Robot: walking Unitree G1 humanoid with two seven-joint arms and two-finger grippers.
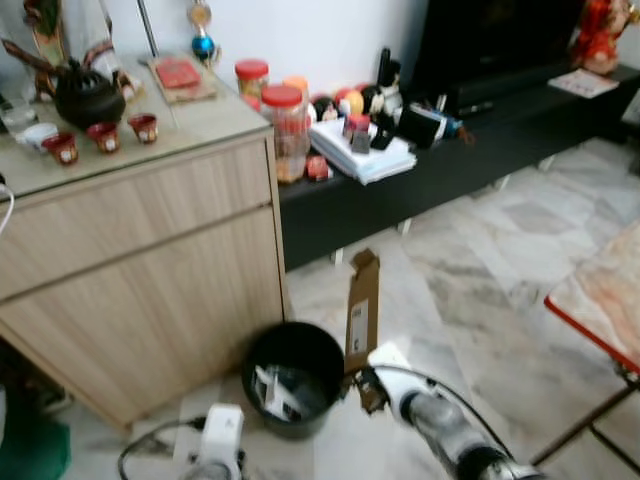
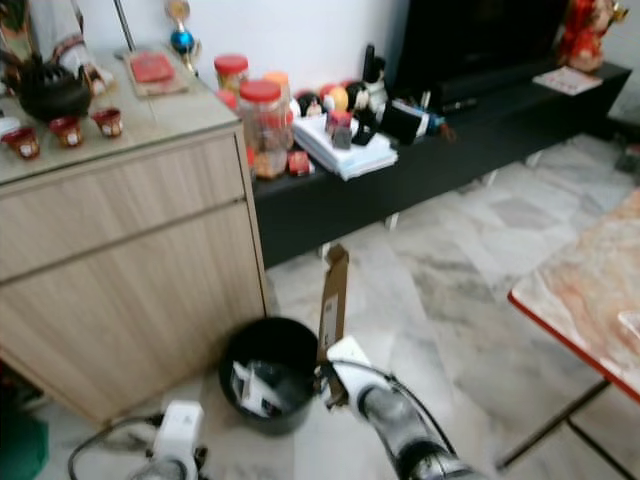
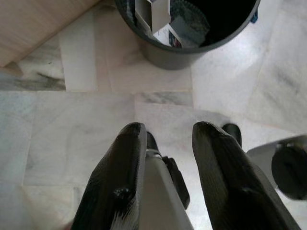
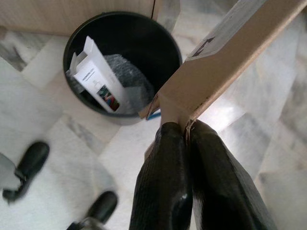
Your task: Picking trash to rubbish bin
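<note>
Marble floor [image 1: 480,270], black rubbish bin [image 1: 294,378]: right end effector [image 4: 184,132] clamping flat cardboard strip [image 1: 362,308] at bottom edge; light, stiff, bendable. Left end effector [image 3: 168,139] idling, fingers apart.

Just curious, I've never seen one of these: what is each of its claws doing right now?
Left gripper: open, holding nothing, above the floor.
Right gripper: shut on a cardboard strip, beside the black bin.

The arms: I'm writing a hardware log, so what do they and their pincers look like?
The right arm is a silver-grey cylinder ending in a white wrist housing, with a thin black cable looped over it. Each pincer, left pincer and right pincer, has two long, rounded, glossy black fingers.
</note>
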